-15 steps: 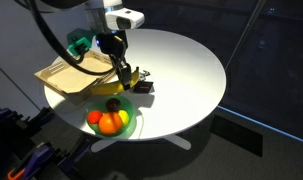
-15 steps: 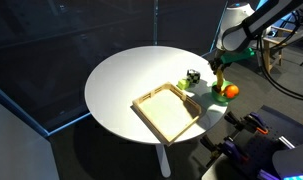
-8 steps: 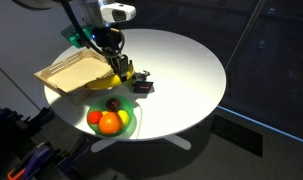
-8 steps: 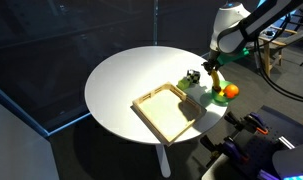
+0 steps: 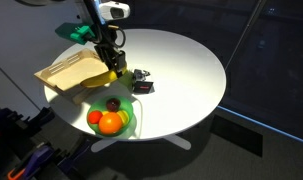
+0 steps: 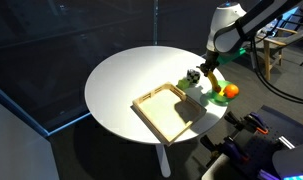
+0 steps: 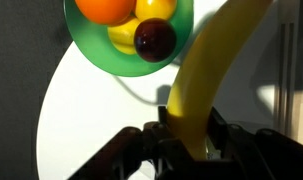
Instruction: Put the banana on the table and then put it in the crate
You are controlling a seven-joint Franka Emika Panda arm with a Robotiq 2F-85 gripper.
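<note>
My gripper (image 7: 194, 135) is shut on the yellow banana (image 7: 206, 70) and holds it above the round white table (image 5: 186, 70). In both exterior views the banana (image 5: 113, 72) (image 6: 208, 81) hangs from the jaws (image 5: 110, 62) (image 6: 209, 68). It hangs between the light-wood crate (image 5: 71, 72) (image 6: 168, 110) and the green plate (image 5: 131, 122) (image 6: 212, 96). The crate looks empty.
The green plate (image 7: 86, 40) holds an orange fruit (image 7: 103, 8), a yellow fruit and a dark round fruit (image 7: 154, 38). A small dark object with a yellow-green block (image 5: 141, 82) sits on the table next to the banana. Robot gear stands beyond the table edge.
My gripper has carried the banana away from the plate, toward the crate's near corner. The plate and its fruits have not moved.
</note>
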